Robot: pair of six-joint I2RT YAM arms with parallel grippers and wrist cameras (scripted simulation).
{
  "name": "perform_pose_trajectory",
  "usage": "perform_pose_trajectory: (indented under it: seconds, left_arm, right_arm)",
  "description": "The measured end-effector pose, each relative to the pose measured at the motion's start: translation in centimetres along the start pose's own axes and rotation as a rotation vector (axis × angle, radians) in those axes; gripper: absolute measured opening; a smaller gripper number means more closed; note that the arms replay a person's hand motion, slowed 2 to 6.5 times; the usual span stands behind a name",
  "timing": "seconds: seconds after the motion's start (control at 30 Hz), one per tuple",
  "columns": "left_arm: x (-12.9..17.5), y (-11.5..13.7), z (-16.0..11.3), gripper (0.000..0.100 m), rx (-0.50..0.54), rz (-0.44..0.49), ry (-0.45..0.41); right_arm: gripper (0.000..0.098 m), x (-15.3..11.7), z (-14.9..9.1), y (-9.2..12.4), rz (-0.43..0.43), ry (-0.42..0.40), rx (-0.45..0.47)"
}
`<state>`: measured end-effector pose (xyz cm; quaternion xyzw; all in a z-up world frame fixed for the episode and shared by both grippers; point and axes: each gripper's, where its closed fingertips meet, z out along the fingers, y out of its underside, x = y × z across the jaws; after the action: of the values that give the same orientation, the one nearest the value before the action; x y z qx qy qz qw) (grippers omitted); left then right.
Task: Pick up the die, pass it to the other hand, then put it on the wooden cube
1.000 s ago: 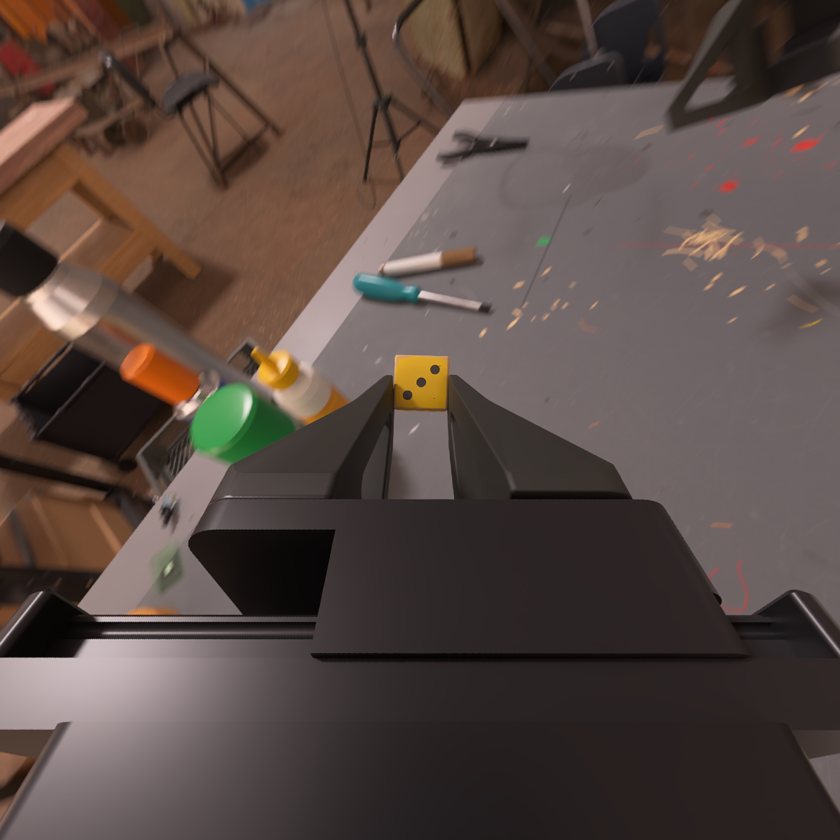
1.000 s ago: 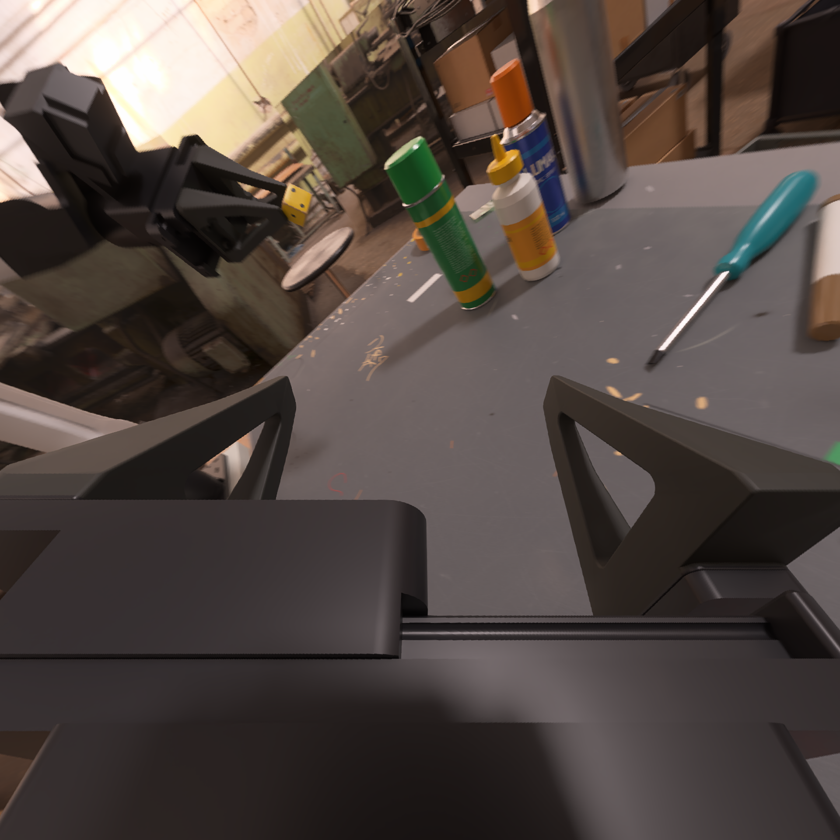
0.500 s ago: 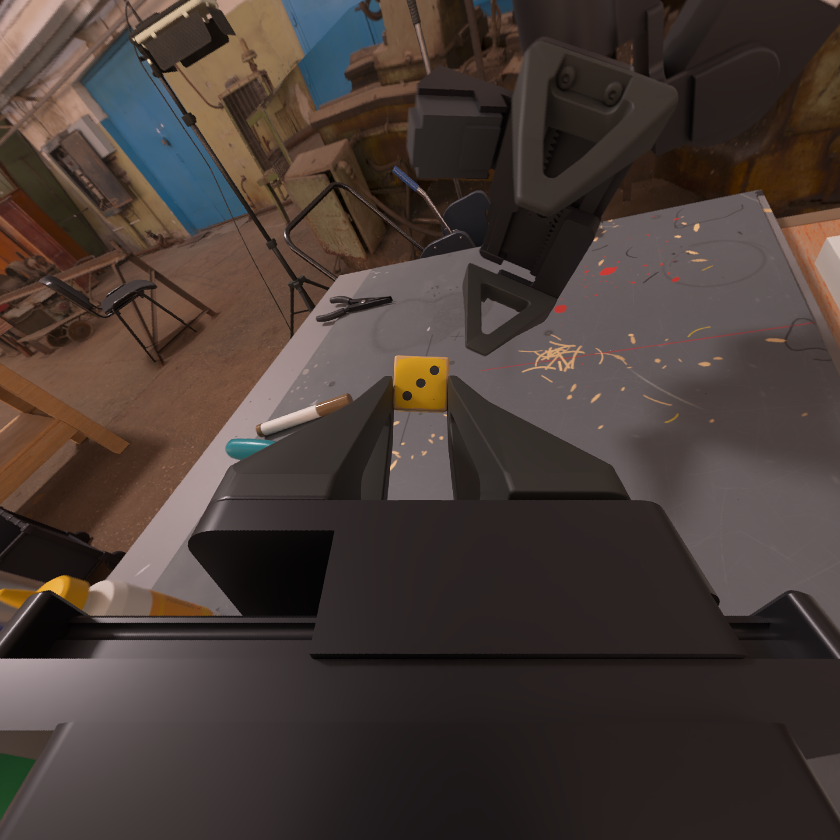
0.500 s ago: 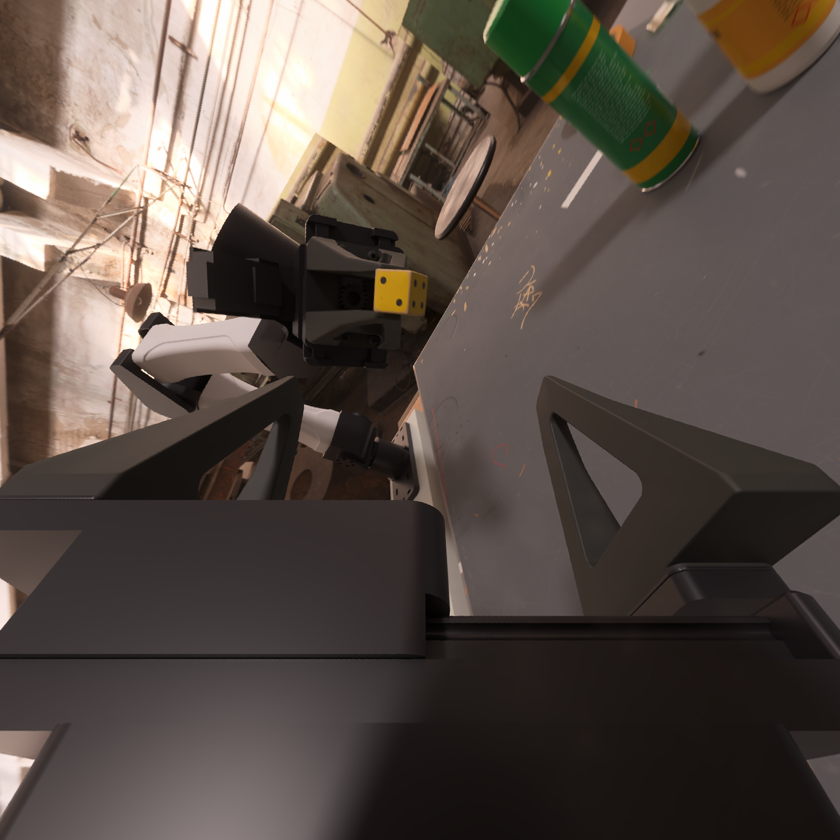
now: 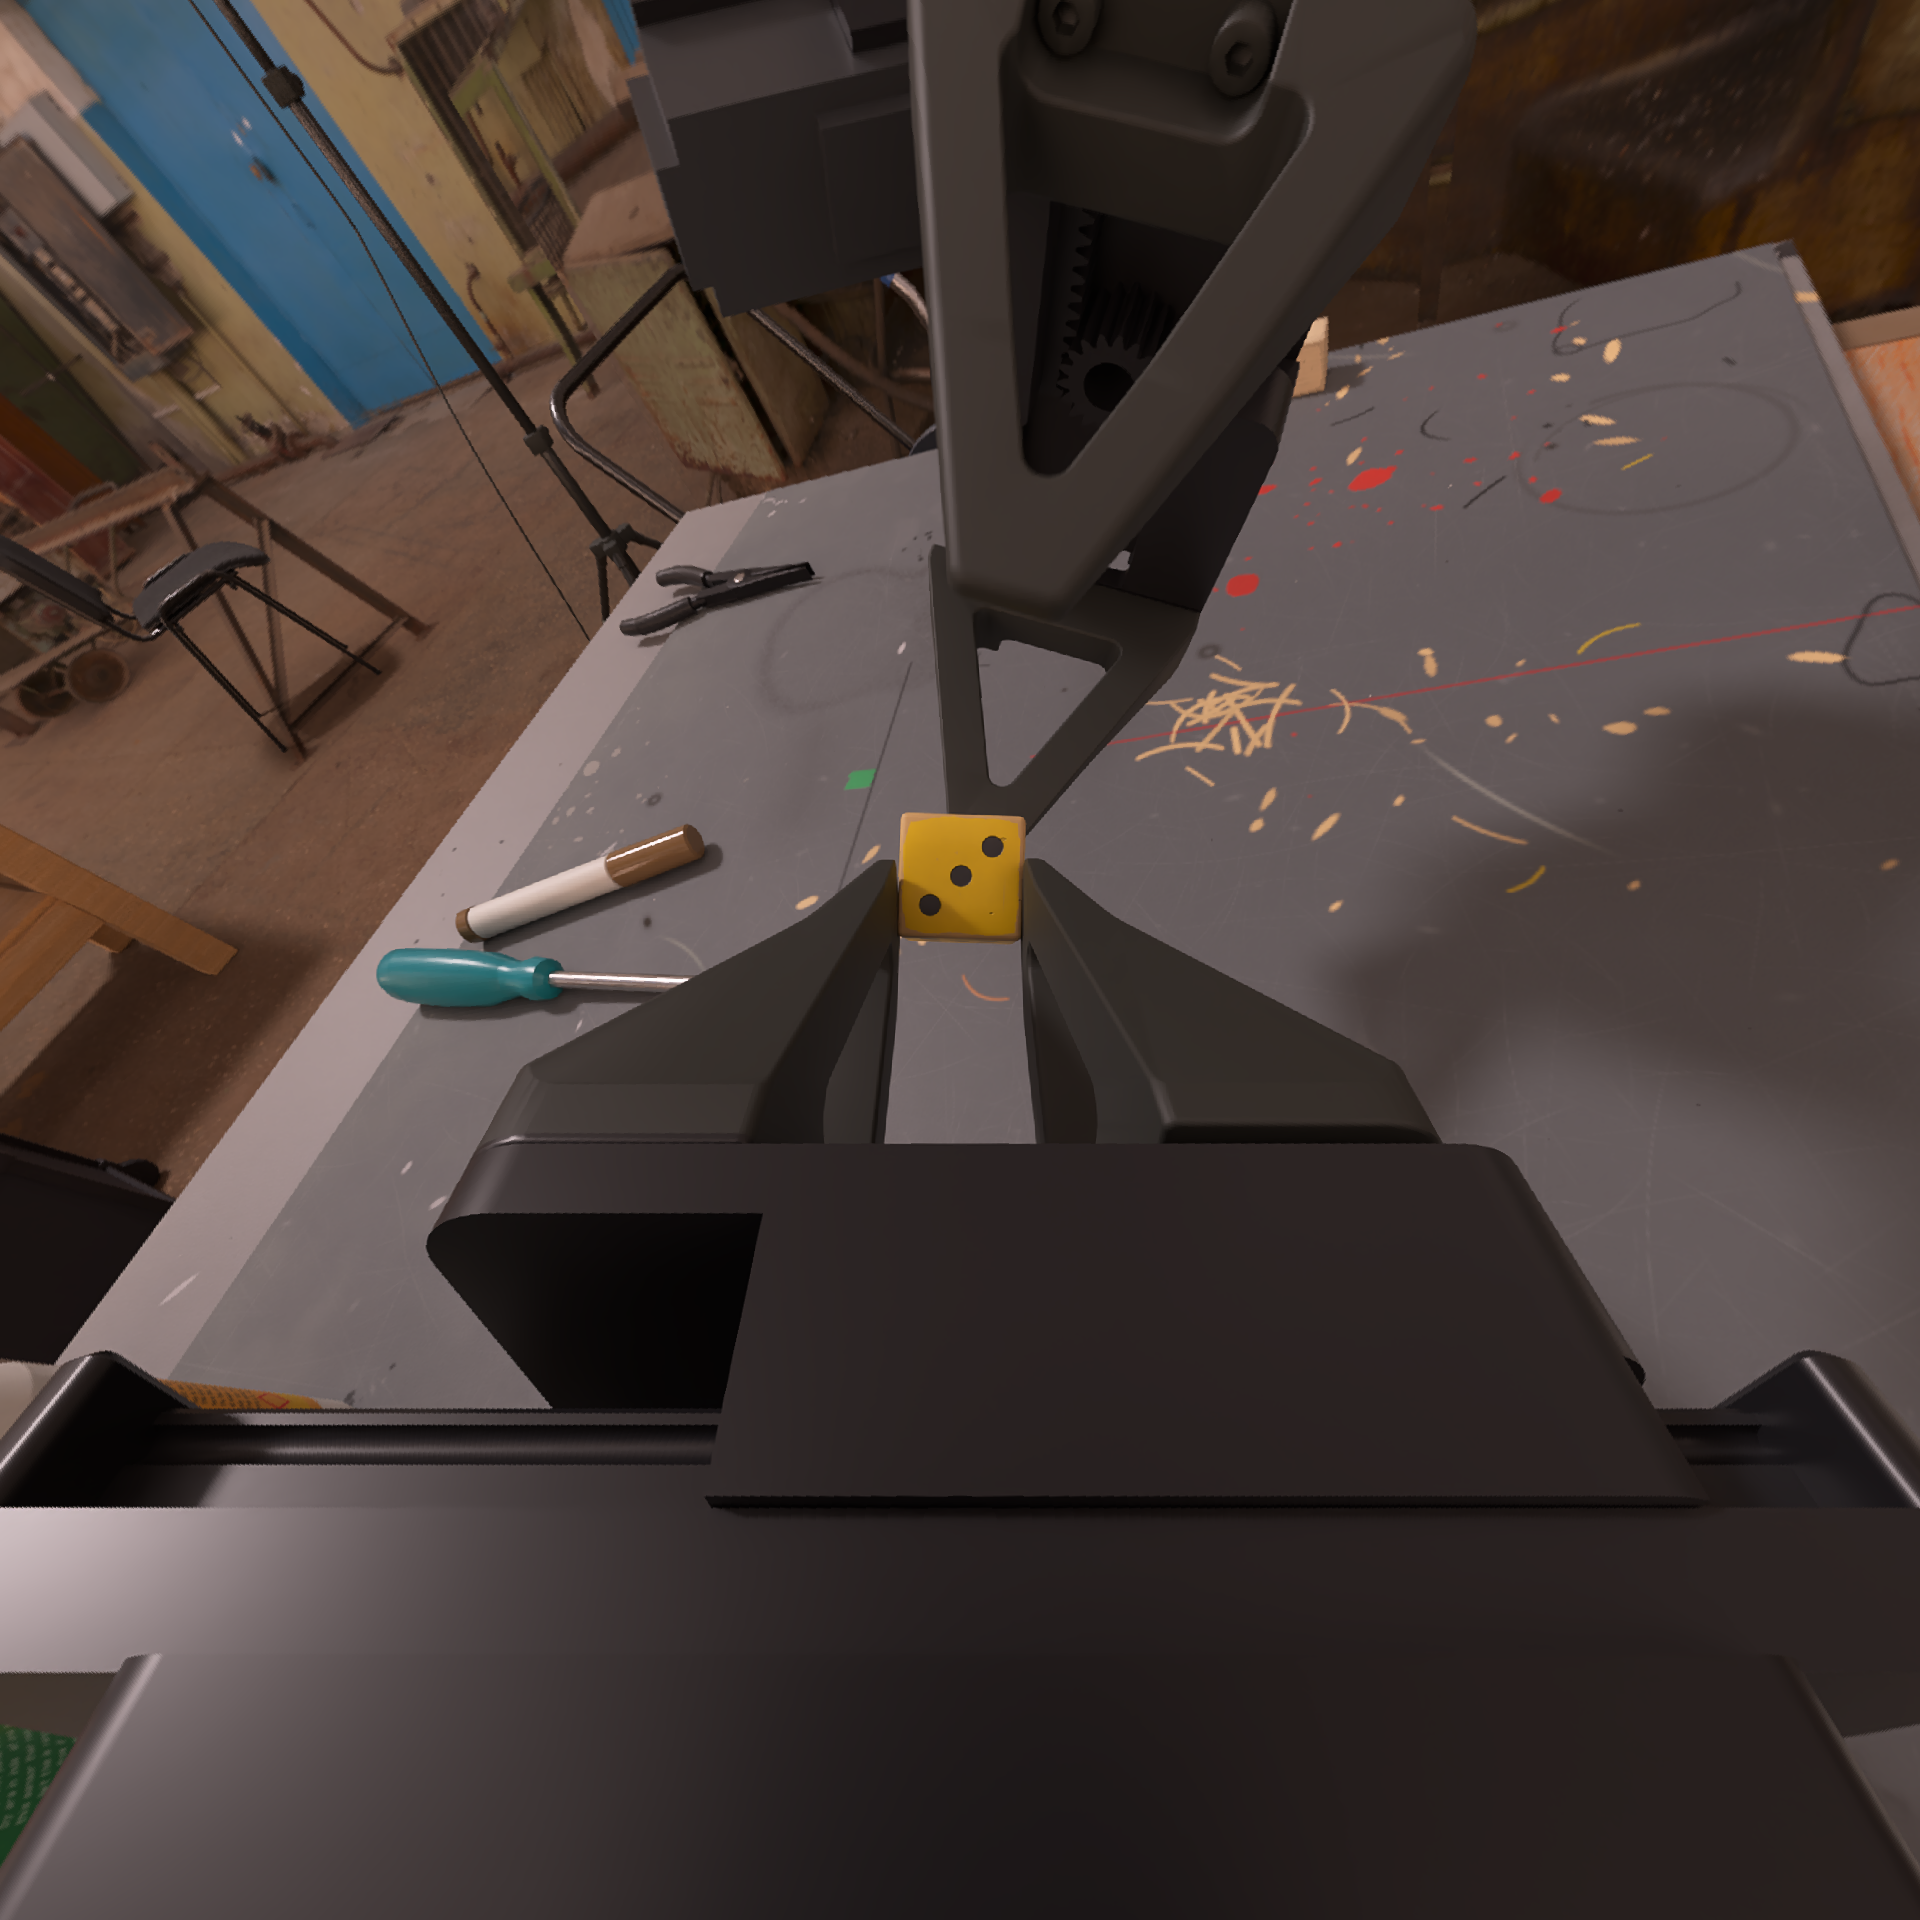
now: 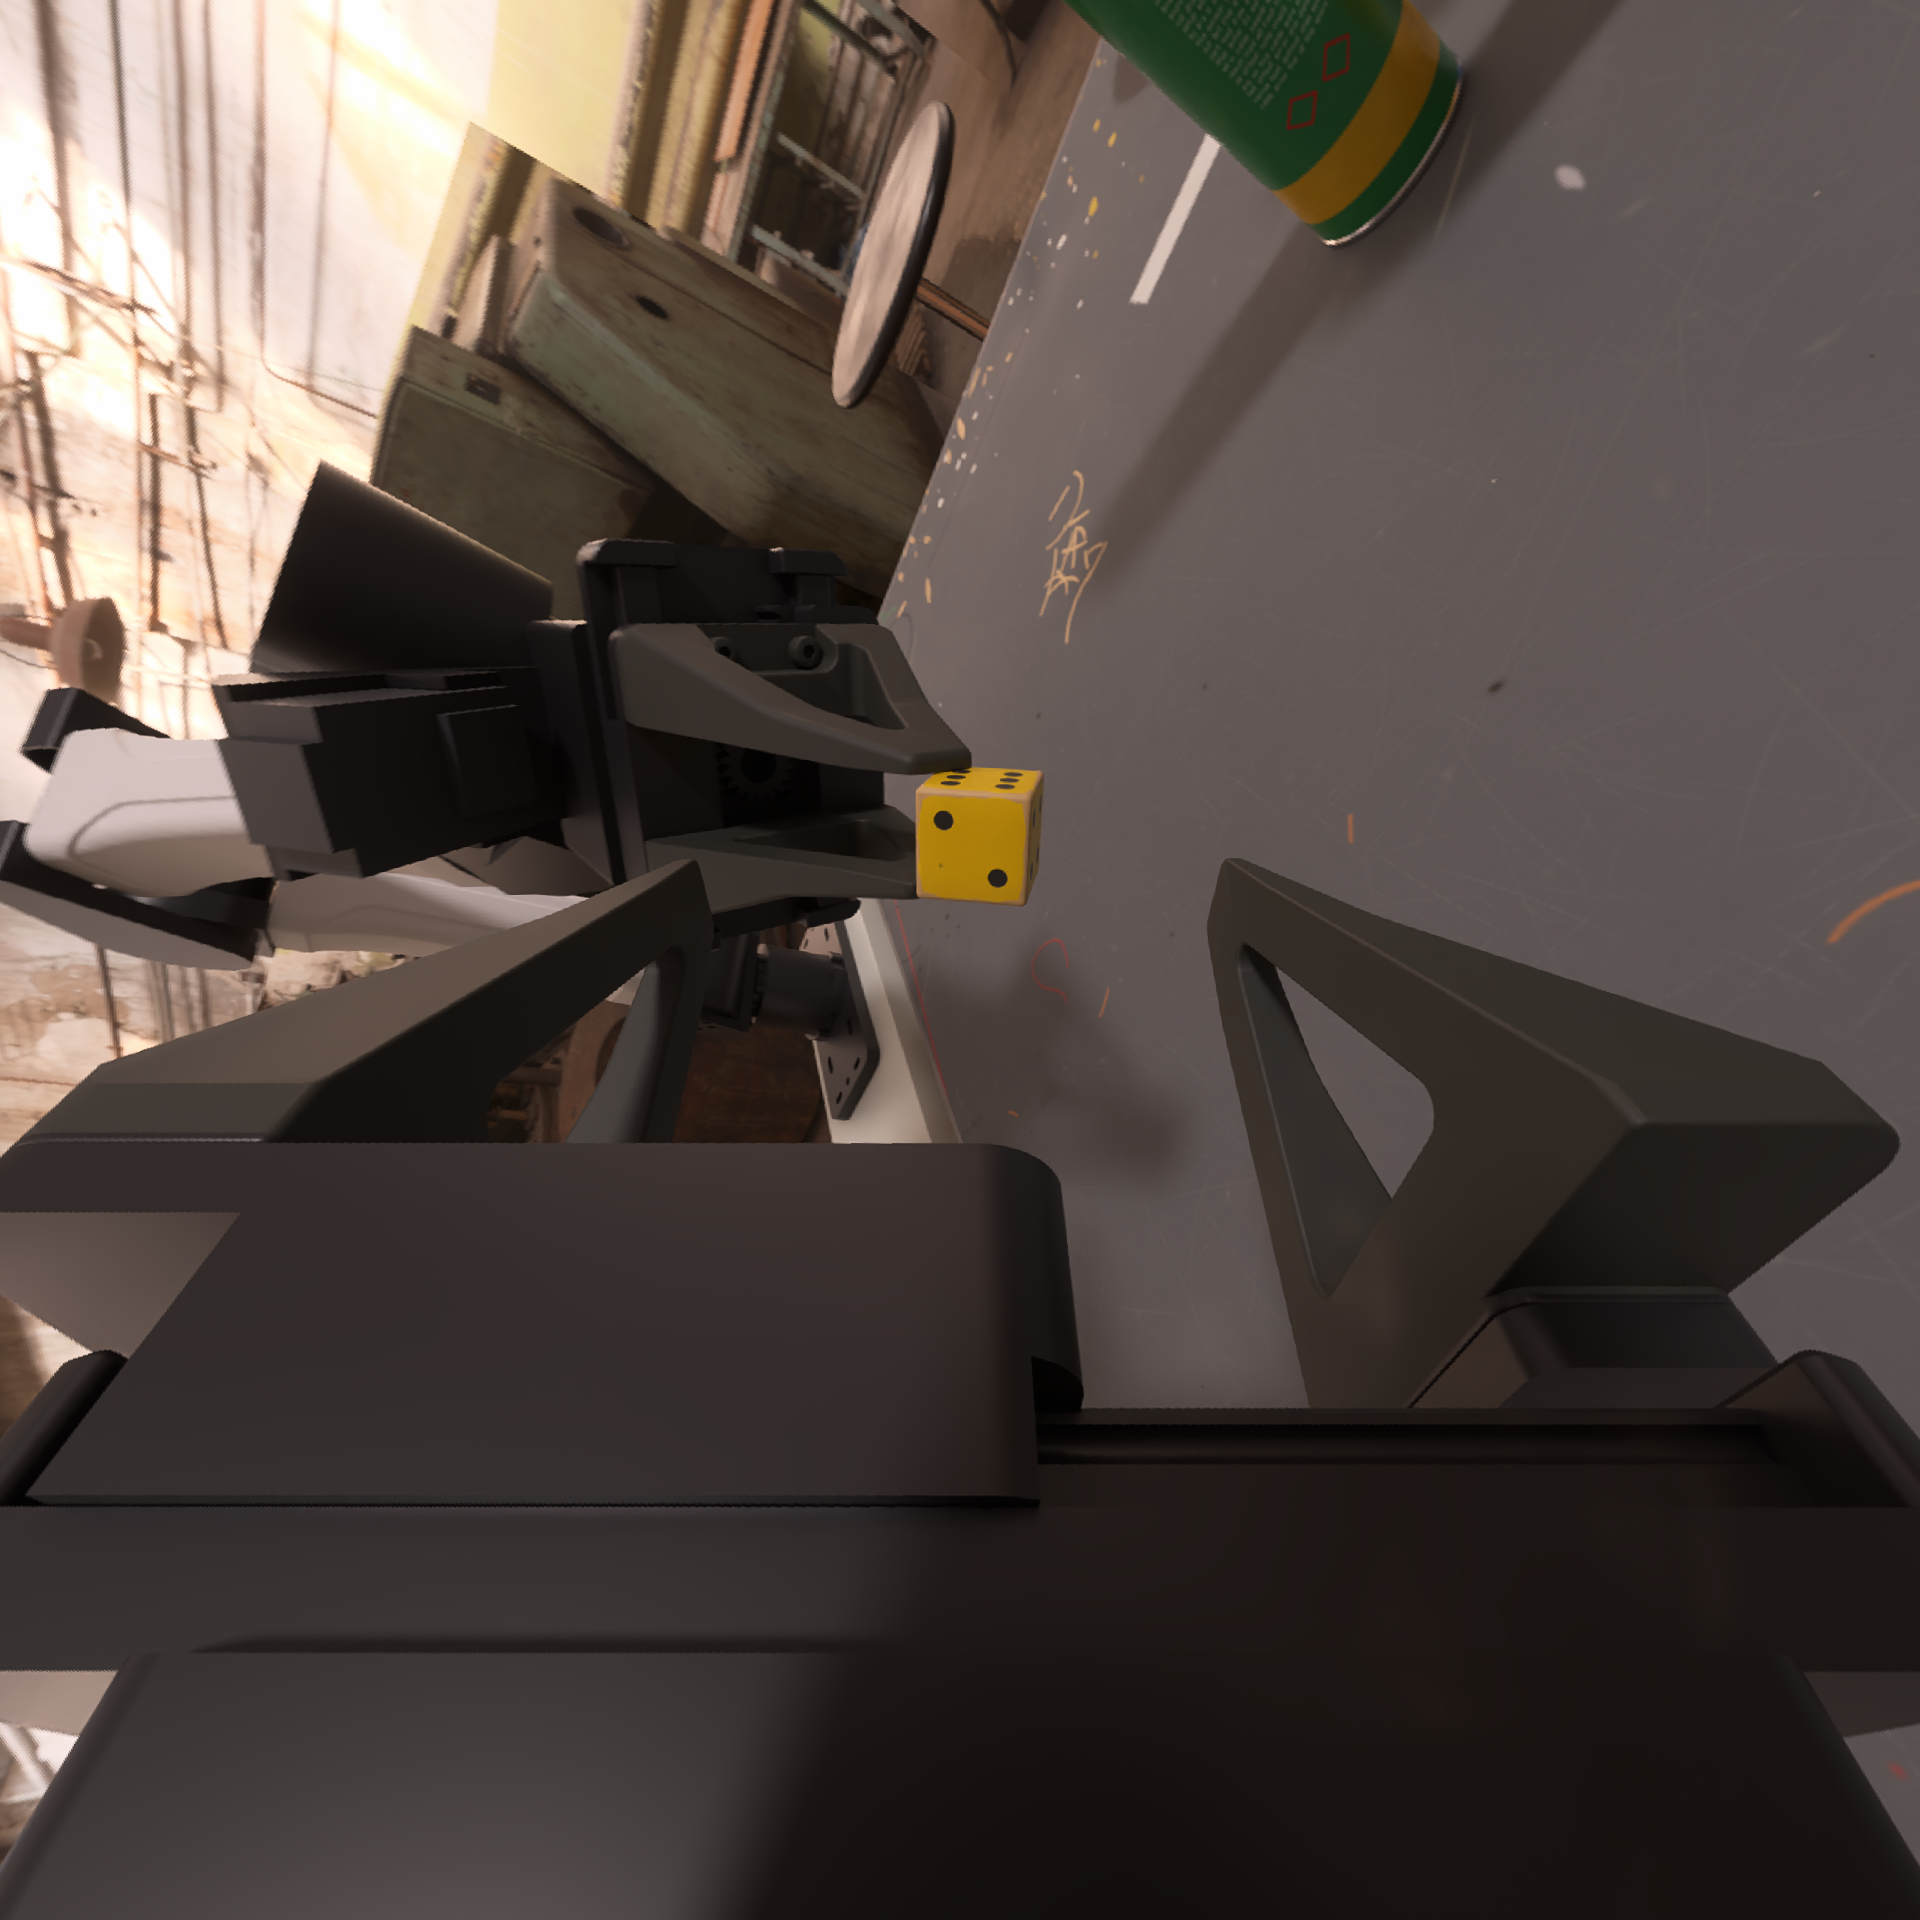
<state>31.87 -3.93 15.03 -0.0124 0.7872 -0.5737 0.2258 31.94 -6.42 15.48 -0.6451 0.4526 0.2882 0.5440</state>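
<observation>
The hand-over step is judged to be in hand: the small yellow die with black pips (image 5: 961,878) is held clear of the grey, paint-flecked table (image 5: 1558,1039), at the centre of the left wrist view, pinched between the tips of the left tool (image 5: 961,914), whose fingers are drawn in to the die's width and pressed against its two opposite sides. In the right wrist view the same die (image 6: 977,836) is seen just above the middle of the frame, projecting from the left tool (image 6: 914,821), with its outer faces left free. The right tool (image 6: 956,883) is spread wide and nothing is held in it; the die lies ahead of its fingertips and is not yet enclosed between them. In the left wrist view one dark finger (image 5: 987,686) of the right tool is seen reaching down from the upper centre, its tip just beside the die's top edge; whether it touches cannot be told. The next move is judged to call for the right tool to be advanced around the free faces and closed before the left grip is released. The wooden cube is not clearly made out in either view.
</observation>
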Motion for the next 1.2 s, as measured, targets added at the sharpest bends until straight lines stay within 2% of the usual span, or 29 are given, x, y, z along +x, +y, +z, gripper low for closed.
perform_pose_trajectory:
  seconds: [0.2, 0.43, 0.6, 0.77, 1.03, 1.1, 1.2]
  left_arm:
    - [0.1, 0.2, 0.2, 0.02, -0.031, 0.009, -0.008]
    - [0.3, 0.4, 0.2, 0.02, -0.049, 0.01, -0.008]
    - [0.5, 0.6, 0.4, 0.02, -0.065, 0.025, -0.013]
    - [0.5, 0.9, 0.3, 0.02, -0.08, 0.029, -0.019]
    - [1.3, 0.4, 0.5, 0.021, -0.021, -0.006, 0.011]
    - [1.5, -0.1, 0.5, 0.029, 0.01, -0.033, 0.023]
    - [1.6, -0.8, 0.4, 0.06, 0.05, -0.067, 0.038]
  right_arm:
    - [0.078, 0.9, 1.0, 0.1, -0.021, 0.058, -0.035]
    - [0.0718, 1.2, 1.9, 0.2, -0.023, 0.062, -0.06]
    - [0.0559, 1.2, 2.5, 0.3, -0.02, 0.054, -0.079]
    - [0.0231, 0.8, 2.6, 0.3, -0.034, 0.026, -0.093]
    - [0.0222, 0.6, 1.9, 0.8, -0.087, 0.057, -0.131]
    - [0.0203, 0.6, 1.2, 0.8, -0.108, 0.073, -0.126]
    - [0.0205, 0.8, -0.7, 0.3, -0.129, 0.104, -0.103]
